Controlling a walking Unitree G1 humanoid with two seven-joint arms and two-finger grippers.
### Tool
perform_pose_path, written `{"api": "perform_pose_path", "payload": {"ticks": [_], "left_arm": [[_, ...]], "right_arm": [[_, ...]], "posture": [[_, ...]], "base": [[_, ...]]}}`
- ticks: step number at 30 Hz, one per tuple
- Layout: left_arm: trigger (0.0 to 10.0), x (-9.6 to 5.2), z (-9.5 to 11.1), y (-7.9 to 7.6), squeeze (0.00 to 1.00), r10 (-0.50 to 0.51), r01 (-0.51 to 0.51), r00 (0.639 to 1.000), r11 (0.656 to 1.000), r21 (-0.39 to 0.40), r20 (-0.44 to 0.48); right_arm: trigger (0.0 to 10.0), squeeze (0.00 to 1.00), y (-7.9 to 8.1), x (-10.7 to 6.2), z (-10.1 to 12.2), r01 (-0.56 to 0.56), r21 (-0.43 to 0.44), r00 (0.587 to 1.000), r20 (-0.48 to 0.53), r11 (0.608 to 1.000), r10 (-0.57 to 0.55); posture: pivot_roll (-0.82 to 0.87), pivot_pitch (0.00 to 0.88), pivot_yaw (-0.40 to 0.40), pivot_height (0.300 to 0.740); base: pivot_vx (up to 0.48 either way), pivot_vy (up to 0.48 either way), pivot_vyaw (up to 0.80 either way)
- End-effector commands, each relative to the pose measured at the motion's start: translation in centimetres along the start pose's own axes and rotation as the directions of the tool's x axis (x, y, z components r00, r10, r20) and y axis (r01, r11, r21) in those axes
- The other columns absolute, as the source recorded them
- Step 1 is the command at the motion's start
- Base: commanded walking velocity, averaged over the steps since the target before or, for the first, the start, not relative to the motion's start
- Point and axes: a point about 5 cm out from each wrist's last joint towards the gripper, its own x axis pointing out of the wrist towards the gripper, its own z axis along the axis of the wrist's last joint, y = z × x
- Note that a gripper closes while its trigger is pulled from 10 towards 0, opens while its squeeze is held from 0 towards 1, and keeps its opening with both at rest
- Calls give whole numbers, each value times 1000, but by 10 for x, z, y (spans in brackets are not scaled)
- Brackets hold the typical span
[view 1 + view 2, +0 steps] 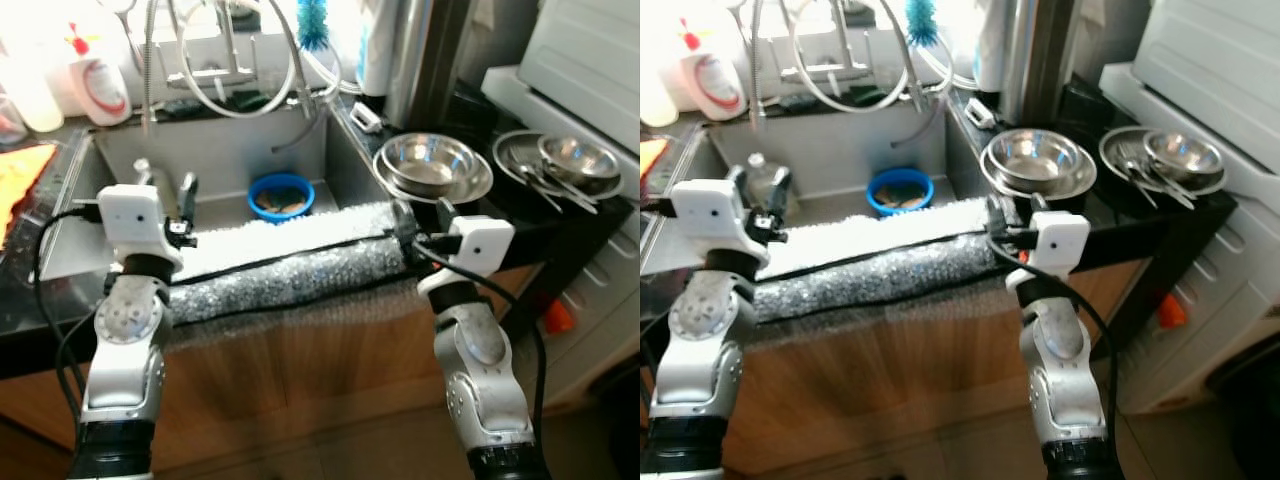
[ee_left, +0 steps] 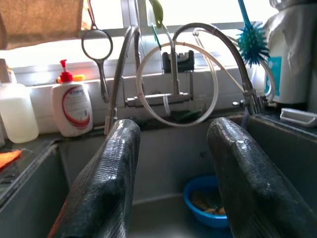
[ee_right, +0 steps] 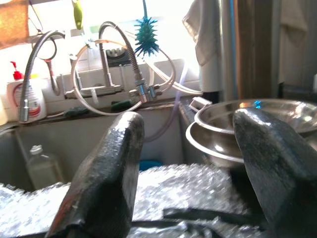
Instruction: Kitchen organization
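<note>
A steel sink (image 1: 225,150) lies before me, and a blue bowl (image 1: 281,195) with food scraps sits on its floor. A clear plastic bottle (image 1: 758,180) stands in the sink's left part. My left gripper (image 1: 175,192) is open over the sink's front left, next to that bottle, with nothing between its fingers (image 2: 106,183). At the sink's front right corner my right gripper (image 1: 425,220) is open and holds nothing. It is just in front of stacked steel bowls (image 1: 430,165) on the black counter. A shiny bubble-wrap mat (image 1: 290,265) covers the sink's front edge.
A steel plate (image 1: 520,155) with a bowl and utensils sits at the far right, below a white appliance (image 1: 590,50). Hose faucets (image 2: 173,94), a soap bottle (image 1: 95,80) and a blue brush (image 1: 312,25) line the back. An orange cloth (image 1: 20,175) lies on the left.
</note>
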Motion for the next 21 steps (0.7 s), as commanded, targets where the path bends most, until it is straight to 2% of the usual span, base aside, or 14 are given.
{"api": "perform_pose_path", "payload": {"ticks": [1,13,21], "left_arm": [[10000,3,1,-1,0,-11,11,1000,1000,-6,1],[10000,4,2,-4,0,-19,19,1000,1000,-10,8],[10000,5,5,-5,0,-13,13,1000,1000,-23,23]], "right_arm": [[10000,0,-1,2,7,-3,-1,1000,25,1000,3],[10000,0,3,0,4,-26,4,1000,16,1000,26],[10000,0,4,-1,7,-44,20,999,25,999,44]], "posture": [[-91,0,38,740],[-90,0,30,740],[-91,0,23,740]], "base": [[300,0,0],[303,0,0],[0,0,55]]}}
